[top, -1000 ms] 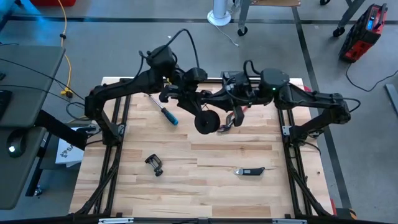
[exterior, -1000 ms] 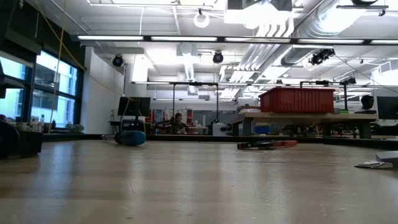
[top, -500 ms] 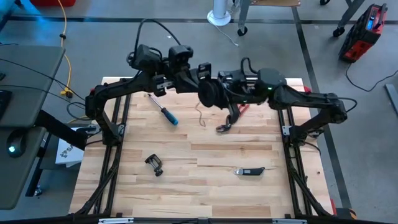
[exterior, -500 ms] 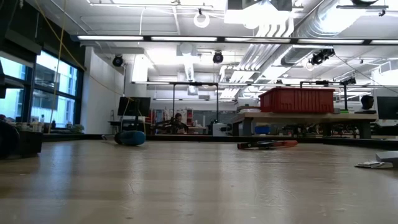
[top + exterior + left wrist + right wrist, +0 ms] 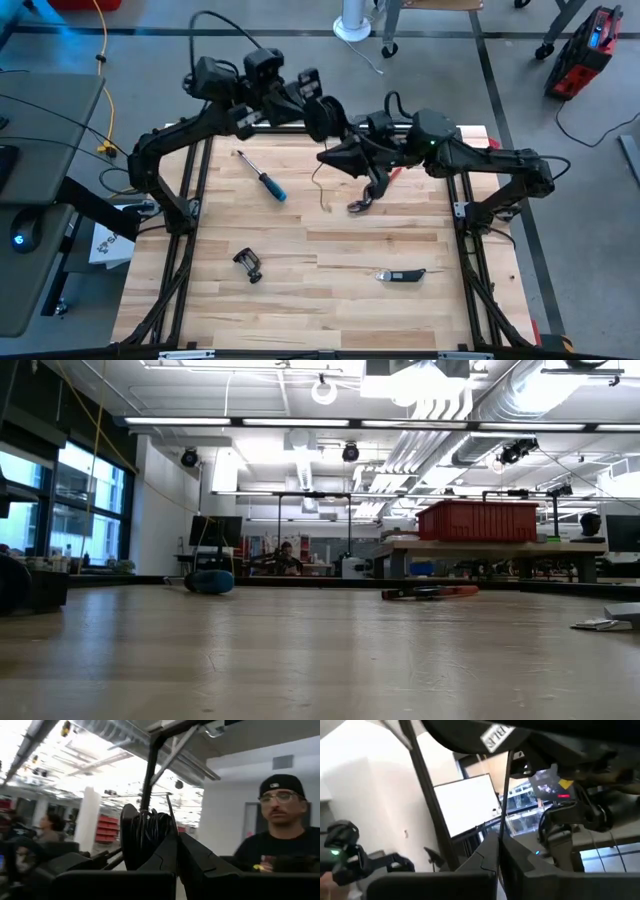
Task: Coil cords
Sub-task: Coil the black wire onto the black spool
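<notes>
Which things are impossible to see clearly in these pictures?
- Cord, high view: too thin to follow; only a loose end shows hanging over the table.
- Reel, left wrist view: its lower part is hidden behind the left gripper.
- Both arms, low view: out of the frame.
- Pliers, high view: partly covered by the right arm.

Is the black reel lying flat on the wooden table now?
No. In the high view the black reel is held up in the left end effector, above the far edge of the wooden table.
</notes>
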